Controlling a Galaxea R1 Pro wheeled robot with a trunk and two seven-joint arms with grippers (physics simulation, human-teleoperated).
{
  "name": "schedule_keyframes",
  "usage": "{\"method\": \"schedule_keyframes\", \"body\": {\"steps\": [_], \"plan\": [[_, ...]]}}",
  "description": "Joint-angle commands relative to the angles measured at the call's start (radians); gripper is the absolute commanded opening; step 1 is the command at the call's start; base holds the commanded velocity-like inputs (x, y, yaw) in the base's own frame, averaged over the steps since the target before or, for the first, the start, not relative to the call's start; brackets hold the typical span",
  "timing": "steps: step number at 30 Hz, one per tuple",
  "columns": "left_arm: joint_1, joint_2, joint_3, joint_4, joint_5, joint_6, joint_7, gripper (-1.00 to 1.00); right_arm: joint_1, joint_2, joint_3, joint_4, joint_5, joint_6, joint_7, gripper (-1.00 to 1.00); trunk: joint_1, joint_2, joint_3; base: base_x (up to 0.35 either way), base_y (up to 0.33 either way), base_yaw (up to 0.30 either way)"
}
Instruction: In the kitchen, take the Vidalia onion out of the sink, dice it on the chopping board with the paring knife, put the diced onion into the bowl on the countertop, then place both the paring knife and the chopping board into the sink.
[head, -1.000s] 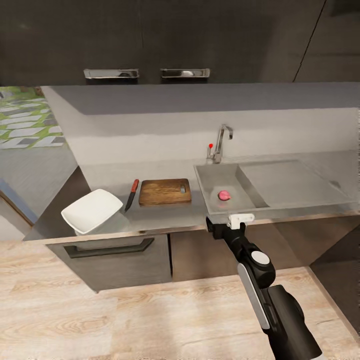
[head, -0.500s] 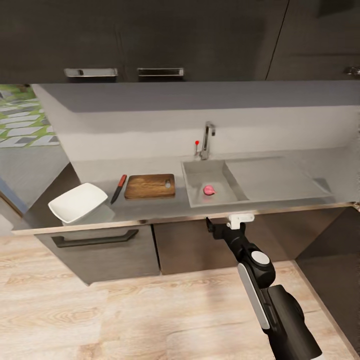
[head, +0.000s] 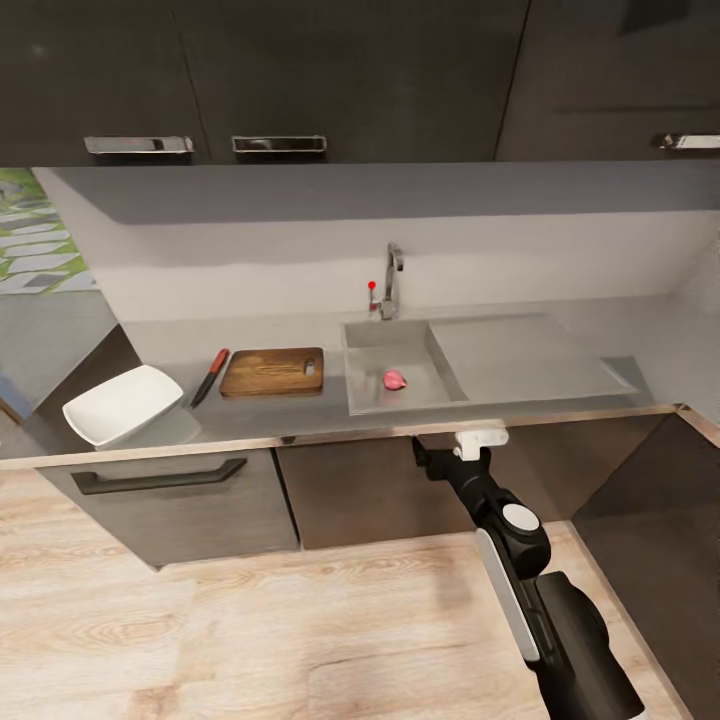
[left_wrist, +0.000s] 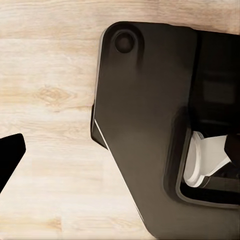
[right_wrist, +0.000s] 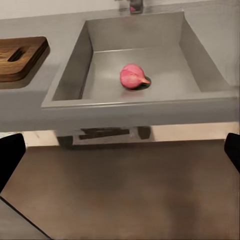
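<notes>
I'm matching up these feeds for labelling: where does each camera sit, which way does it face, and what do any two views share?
Head view: from the robot's head, looking forward and down at the countertop, with the bowl, paring knife, chopping board and sink; the right gripper and arm show.
Left wrist view: on the left arm, facing the wooden floor and the robot's dark body.
Right wrist view: on the right arm, facing the sink from the counter's front.
Shared: head and right wrist views both show the onion.

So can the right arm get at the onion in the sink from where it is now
Probably not yet: the right gripper hangs open below the countertop edge, short of the sink. Nothing covers the onion, so rising and reaching forward should work.
</notes>
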Motion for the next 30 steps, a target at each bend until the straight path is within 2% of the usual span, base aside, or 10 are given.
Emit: {"method": "schedule_keyframes", "body": {"steps": [1,5,11,13,16,18,20,22,24,30], "plan": [[0.001,-0.001,0.001,0.0,0.005,-0.001,-0.001,1.0,0.002,0.0,0.002,-0.001,-0.01,0.004,-0.009,1.0,0.001,-0.002,-0.002,0.0,-0.025,0.0],[0.001,-0.001,0.001,0.007,0.005,-0.001,-0.001,1.0,0.036,0.0,0.002,0.0,-0.01,-0.008,-0.008,1.0,0.001,-0.002,-0.002,0.0,-0.013,0.0],[0.0,-0.001,0.001,0.001,0.004,0.001,0.002,1.0,0.127,-0.006,0.002,0.009,-0.008,-0.112,-0.008,1.0,0.001,-0.002,-0.002,0.0,-0.002,0.0],[-0.001,-0.001,0.001,-0.006,0.004,0.003,0.004,1.0,0.166,-0.02,0.002,0.011,-0.003,-0.147,-0.008,1.0,0.001,-0.002,-0.002,0.0,0.0,0.0],[-0.008,-0.001,0.001,-0.041,0.003,0.008,0.005,1.0,0.245,-0.073,0.002,0.031,0.004,-0.236,-0.007,1.0,0.001,-0.002,-0.002,0.0,0.0,0.0],[-0.014,-0.001,0.001,-0.072,0.002,0.012,0.005,1.0,0.283,-0.09,0.002,0.056,0.005,-0.288,-0.008,1.0,0.001,-0.002,-0.002,0.0,0.0,0.0],[-0.016,-0.001,0.001,-0.096,0.001,0.014,0.005,1.0,0.312,-0.095,0.002,0.085,0.006,-0.329,-0.008,1.0,0.001,-0.002,-0.002,0.0,0.0,0.0],[-0.02,0.003,0.001,-0.119,0.001,0.016,0.005,1.0,0.335,-0.098,0.002,0.122,0.006,-0.374,-0.008,1.0,0.001,-0.002,-0.002,0.0,0.0,0.0],[-0.034,0.012,0.001,-0.151,0.0,0.021,0.005,1.0,0.358,-0.1,0.002,0.217,0.006,-0.462,-0.009,1.0,0.001,-0.002,-0.002,0.0,0.0,0.0],[-0.12,0.018,0.001,-0.165,-0.002,0.047,0.005,1.0,0.373,-0.101,0.002,0.467,0.006,-0.666,-0.009,1.0,0.001,-0.002,-0.002,0.0,0.0,0.0]]}}
